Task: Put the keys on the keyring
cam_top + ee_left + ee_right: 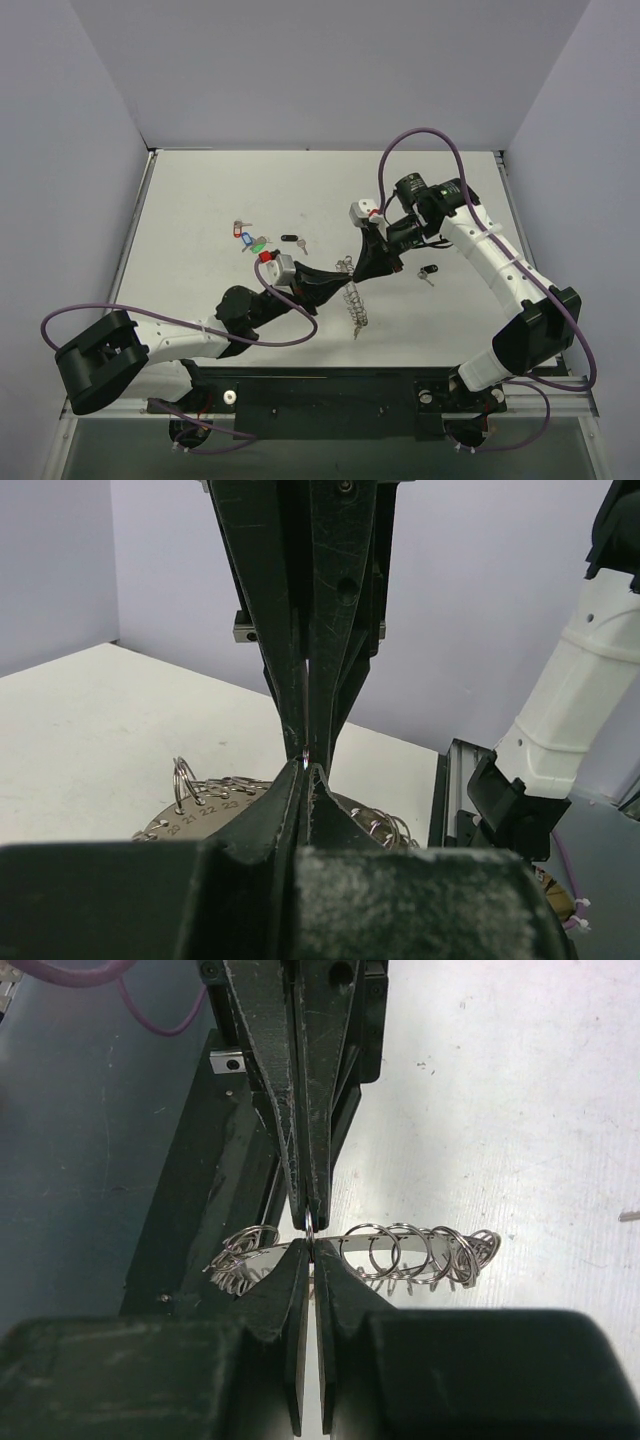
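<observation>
The keyring (357, 303), a large flat silver numbered disc fringed with small rings, hangs over the table's (200, 190) middle, left claw (308, 768) and right claw (310, 1245) both clenched on it. Small tagged silver keys (250, 240) lie unthreaded toward the left edge; fetching one likely needs a claw freed.

Pale lilac walls (330, 70), white table (200, 200)

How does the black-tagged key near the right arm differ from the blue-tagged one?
The black-tagged key lies alone, right of the keyring; the blue-tagged key sits left of it, beside a green-tagged key. One tag is black, the other blue. Both lie on the table, off the keyring.
</observation>
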`<state>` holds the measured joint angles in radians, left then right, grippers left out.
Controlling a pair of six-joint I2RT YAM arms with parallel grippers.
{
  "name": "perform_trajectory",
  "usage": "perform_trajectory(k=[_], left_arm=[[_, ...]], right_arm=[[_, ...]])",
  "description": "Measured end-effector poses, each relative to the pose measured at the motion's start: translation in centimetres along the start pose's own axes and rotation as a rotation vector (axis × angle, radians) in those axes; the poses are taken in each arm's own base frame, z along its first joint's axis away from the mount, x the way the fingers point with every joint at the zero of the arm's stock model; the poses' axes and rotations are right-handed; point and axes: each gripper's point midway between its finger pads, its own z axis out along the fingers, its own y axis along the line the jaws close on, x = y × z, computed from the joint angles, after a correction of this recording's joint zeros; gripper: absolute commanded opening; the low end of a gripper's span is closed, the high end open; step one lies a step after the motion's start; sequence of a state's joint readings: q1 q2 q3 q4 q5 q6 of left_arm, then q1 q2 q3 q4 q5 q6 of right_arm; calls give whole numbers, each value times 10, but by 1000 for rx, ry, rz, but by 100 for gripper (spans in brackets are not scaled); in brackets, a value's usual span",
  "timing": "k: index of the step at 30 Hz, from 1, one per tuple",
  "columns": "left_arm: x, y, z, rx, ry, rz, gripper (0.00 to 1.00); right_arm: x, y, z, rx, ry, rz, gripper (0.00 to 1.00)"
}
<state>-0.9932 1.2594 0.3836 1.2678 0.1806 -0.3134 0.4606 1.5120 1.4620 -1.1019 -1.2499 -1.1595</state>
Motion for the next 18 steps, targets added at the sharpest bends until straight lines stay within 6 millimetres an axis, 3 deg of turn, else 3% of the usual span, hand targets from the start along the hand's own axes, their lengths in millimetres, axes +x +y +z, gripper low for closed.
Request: perform_trajectory(k=[1, 3, 5, 9, 12, 18], left_arm=[[1, 1, 0, -6, 2, -3, 19], [2, 5, 0, -29, 6, -14, 48], [0, 9, -1, -57, 2, -26, 61], [-18, 12, -6, -114, -26, -60, 70], [-27, 17, -14, -177, -15, -93, 73], [-18, 25, -18, -268, 102, -151, 76]], right_arm=[[1, -1, 0, 5, 6, 13, 0], [2, -6, 0, 33, 23, 53, 0], [4, -14, 1, 86, 35, 102, 0], [19, -23, 0, 216, 54, 222, 0], [17, -32, -5, 296, 47, 267, 0], [11, -49, -11, 396, 32, 315, 0]])
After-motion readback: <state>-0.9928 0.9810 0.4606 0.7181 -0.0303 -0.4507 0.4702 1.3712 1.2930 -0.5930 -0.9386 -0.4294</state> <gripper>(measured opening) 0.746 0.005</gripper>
